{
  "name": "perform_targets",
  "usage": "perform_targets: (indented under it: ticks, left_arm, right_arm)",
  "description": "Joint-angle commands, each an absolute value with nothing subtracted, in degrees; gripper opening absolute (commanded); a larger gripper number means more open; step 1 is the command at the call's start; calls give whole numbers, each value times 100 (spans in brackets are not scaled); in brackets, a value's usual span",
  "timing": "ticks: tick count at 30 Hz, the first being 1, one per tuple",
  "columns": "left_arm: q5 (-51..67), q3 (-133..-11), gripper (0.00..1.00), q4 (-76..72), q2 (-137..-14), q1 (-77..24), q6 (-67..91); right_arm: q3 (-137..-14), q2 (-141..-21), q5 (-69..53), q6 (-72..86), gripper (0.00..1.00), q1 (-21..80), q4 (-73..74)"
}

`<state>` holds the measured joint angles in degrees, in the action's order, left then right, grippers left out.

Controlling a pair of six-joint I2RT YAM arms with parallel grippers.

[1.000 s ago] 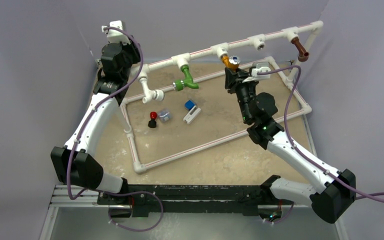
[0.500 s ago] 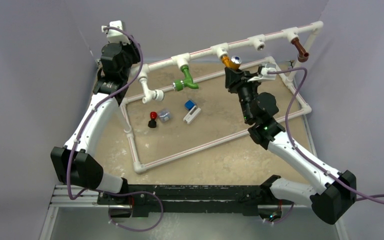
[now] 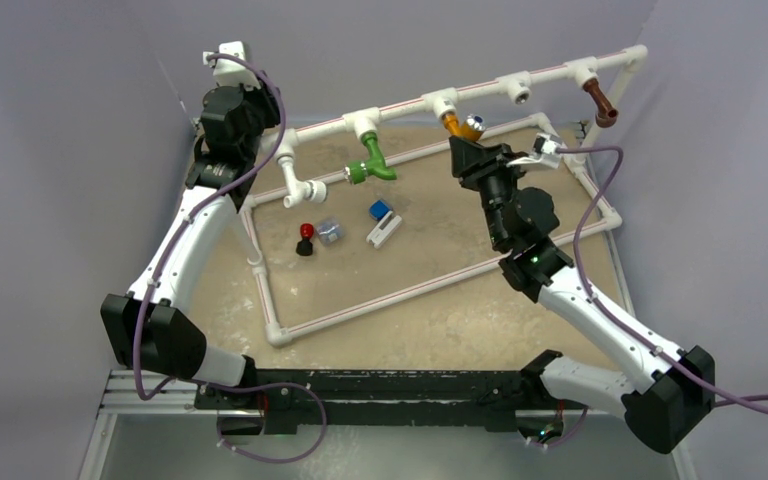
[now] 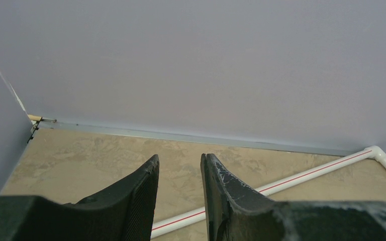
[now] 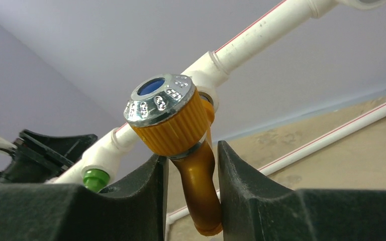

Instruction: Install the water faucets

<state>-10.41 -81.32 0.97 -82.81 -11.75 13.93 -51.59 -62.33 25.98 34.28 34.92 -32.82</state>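
Orange plastic under a silver round cap marks the orange faucet (image 3: 463, 125), seated at a tee socket near the middle of the raised white pipe rail (image 3: 400, 103). Its bent spout is caught between the two black fingers of the right tool (image 3: 465, 148), which the right wrist view shows clamped on it just below the ribbed collar. The cap has a blue centre. Along the same rail, the green faucet (image 3: 373, 160) hangs from the next socket to the left, and the brown faucet (image 3: 601, 103) hangs from the socket at the rail's far right end. Between orange and brown, one white tee socket (image 3: 520, 90) faces forward with an open mouth. The left tool (image 4: 179, 159) is raised near the rail's left end, its fingers a narrow gap apart with nothing between them, facing the grey back wall (image 4: 191, 60). Below the rail, on the tan desk (image 3: 440, 320) and inside a flat white pipe frame (image 3: 400, 290), lie a red-and-black knob (image 3: 306, 238), a small silvery piece (image 3: 329, 230) and a blue-and-white part (image 3: 382, 222).
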Motion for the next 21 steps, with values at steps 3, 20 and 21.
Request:
perform_targets:
  ticks: [3, 20, 21]
  left_arm:
    - [-817, -7629, 35, 1546, -8630, -1274, 1397]
    - [-743, -7644, 35, 1567, -8622, -1273, 1389]
    - [-734, -7640, 35, 1572, -8622, -1274, 1393]
  right_arm:
    - [-5342, -6423, 3015, 6343, 0, 3500, -3494]
    - [-5381, -6450, 2839, 3308, 41, 3499, -3876]
    - [-5404, -6459, 2826, 3111, 45, 3498, -3906]
